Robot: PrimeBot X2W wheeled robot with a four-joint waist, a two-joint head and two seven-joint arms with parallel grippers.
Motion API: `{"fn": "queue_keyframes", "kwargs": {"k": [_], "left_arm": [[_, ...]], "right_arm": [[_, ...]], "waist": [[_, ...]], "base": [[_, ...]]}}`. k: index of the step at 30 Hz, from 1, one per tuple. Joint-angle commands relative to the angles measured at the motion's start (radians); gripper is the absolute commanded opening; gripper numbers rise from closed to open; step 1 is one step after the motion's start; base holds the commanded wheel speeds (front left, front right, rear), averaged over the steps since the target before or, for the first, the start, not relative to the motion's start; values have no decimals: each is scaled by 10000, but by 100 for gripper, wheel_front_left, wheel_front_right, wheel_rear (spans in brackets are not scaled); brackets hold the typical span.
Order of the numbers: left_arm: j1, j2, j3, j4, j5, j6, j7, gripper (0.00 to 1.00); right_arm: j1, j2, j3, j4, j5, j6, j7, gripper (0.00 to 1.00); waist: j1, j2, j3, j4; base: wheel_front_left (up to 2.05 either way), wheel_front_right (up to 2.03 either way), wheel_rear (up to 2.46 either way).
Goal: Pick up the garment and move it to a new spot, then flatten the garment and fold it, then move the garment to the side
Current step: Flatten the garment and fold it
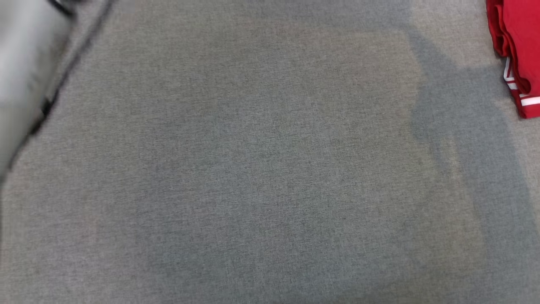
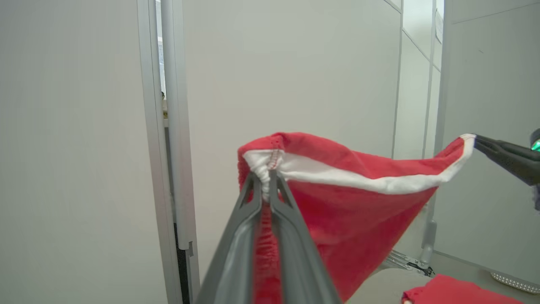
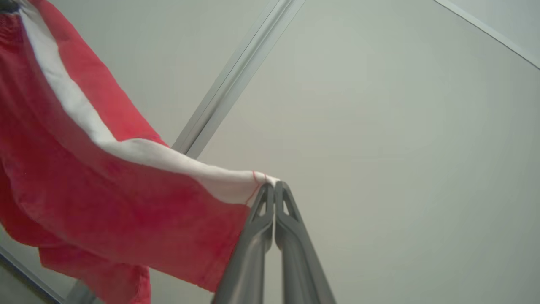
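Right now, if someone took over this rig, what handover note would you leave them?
Left end effector: shut on the red garment, at one end of its white band.
Right end effector: shut on the band's other end.
The garment hangs spread between them in the air.
A second red, white-striped piece lies at the far right of the grey fabric surface.
Done: pick-up.
Left: set down at a new spot, flatten, fold, move aside.

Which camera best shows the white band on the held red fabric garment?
Left wrist view: the white band runs whole between left gripper and right gripper. Right wrist view foreshortens it toward a corner. Head view catches red cloth at its right edge.
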Motion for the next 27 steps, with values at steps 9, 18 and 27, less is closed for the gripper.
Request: {"fn": "queue_keyframes", "kwargs": {"k": [9,18,27], "left_arm": [[5532,1377,-402,-2835,1595,6,-39,0],[10141,2142,50,-4645,2968,7,-40,0],[13083,2695,728,-5821,4049,13,-41,0]], "right_arm": [[5731,-413,-31,-1134,1229,-23,-46,0],[10318,-180,-982,-2701,2029,-23,575,0],[13686,-313,-2444,-6015,2602,-23,2844,0]], "waist": [[0,0,-725,352],[0,0,-1582,408],[0,0,-2385,585]], "base": [[0,0,0],[0,0,0],[0,0,0]]}}
